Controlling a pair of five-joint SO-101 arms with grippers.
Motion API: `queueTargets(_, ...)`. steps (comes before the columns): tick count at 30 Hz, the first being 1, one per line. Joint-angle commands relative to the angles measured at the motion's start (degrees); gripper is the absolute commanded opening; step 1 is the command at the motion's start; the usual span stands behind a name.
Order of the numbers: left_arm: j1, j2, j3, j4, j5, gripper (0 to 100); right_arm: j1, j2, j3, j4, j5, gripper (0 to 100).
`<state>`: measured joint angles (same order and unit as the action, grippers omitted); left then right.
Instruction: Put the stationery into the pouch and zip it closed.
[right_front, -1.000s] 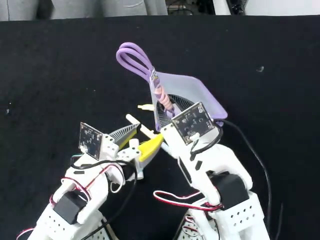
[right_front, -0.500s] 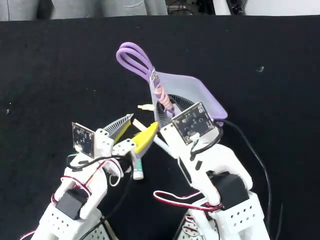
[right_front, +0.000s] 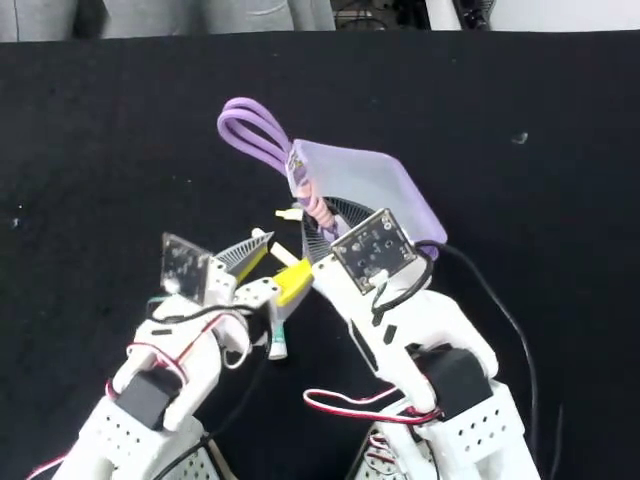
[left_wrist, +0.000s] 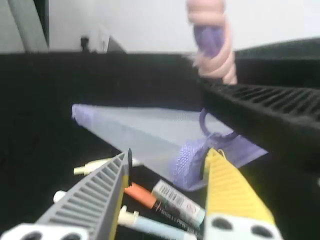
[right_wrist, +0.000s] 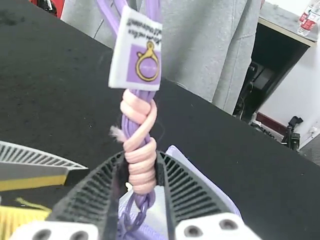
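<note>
The translucent purple pouch (right_front: 365, 180) lies on the black table, and its purple strap (right_front: 250, 128) loops off toward the far left. My right gripper (right_front: 322, 215) is shut on the pink-wrapped cord (right_wrist: 140, 125) of the pouch's pull, just below a white tag (right_wrist: 141, 50). My left gripper (right_front: 283, 255) is open beside it, its grey finger (left_wrist: 95, 197) and yellow finger (left_wrist: 227, 192) straddling loose pens. Between them lie an orange and silver marker (left_wrist: 167, 199) and a white pen (left_wrist: 150, 226). A yellow-tipped pen (left_wrist: 95, 166) rests near the pouch (left_wrist: 145, 132).
Another pen (right_front: 276, 335) lies by the left arm's wrist. A short white pen (right_front: 290, 213) sits just left of the pouch mouth. Black table (right_front: 110, 150) stretches out to the left and right. A person in grey stands beyond the far edge.
The right gripper has pulled the pouch and its strap a little to the left. My left gripper swung left, then came back toward the pens, and a pen now lies by its wrist.
</note>
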<state>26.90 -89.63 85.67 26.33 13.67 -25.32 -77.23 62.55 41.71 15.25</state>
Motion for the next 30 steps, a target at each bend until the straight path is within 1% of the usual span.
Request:
queueTargets(1,0.4,10.8,-8.5,-1.9,-0.6,24,-0.8,0.7,-0.7,-1.5,-0.4,1.1)
queueTargets(4,0.2,18.0,-12.9,-2.1,-0.6,24,-0.6,0.7,-0.7,-1.5,-0.4,1.1)
queueTargets(6,-0.7,20.0,-14.6,-2.1,-0.6,24,-0.6,0.7,-0.7,-1.5,-0.4,1.1)
queueTargets(13,-1.1,21.1,-14.5,-1.8,-0.9,24,-0.5,0.7,-0.7,-1.5,-0.1,1.1)
queueTargets(20,-5.6,21.1,-14.1,-2.1,-0.7,24,-0.5,0.7,-0.7,-1.3,-0.1,1.1)
queueTargets(28,-2.4,21.2,-14.0,-2.2,-1.1,24,-0.5,0.7,-0.7,-1.3,-0.1,1.1)
queueTargets(30,-2.0,21.2,-13.9,-3.0,-1.1,19,-0.5,0.7,-0.7,-1.3,-0.1,1.1)
